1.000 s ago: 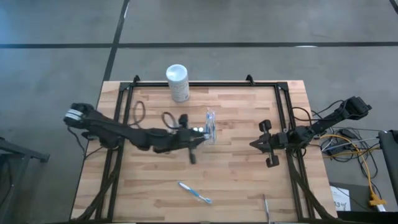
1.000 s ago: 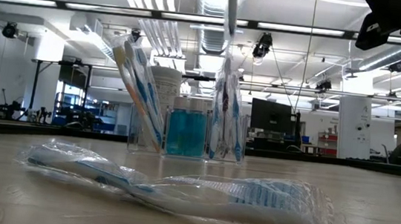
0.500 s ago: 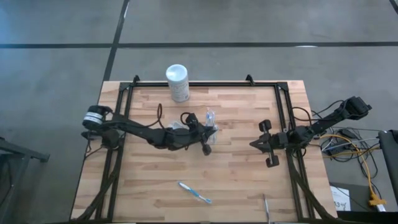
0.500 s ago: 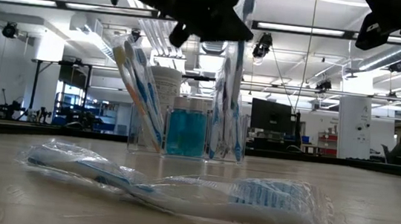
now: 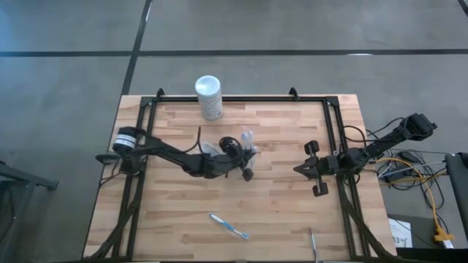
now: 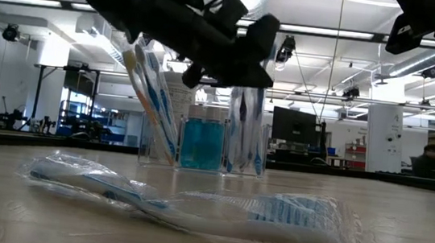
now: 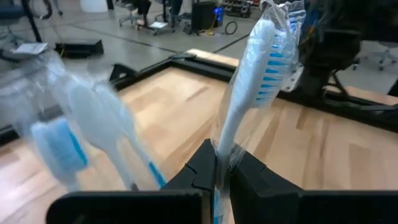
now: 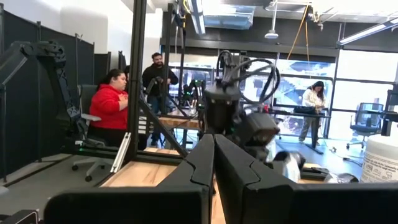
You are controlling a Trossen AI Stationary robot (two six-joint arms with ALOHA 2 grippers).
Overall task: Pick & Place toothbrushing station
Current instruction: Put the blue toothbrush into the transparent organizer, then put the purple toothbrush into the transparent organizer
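On the wooden desk (image 5: 278, 197), the left arm reaches to the centre, its left claw (image 7: 222, 168) pinching a plastic-wrapped toothbrush (image 7: 252, 93) just above the clear toothbrushing station (image 6: 203, 140), which stands mid-desk holding other brushes. The right claw (image 5: 298, 169) waits at the desk's right side, fingers pressed together. A white canister (image 5: 209, 97) stands at the far edge; another wrapped toothbrush (image 5: 229, 226) lies near the front.
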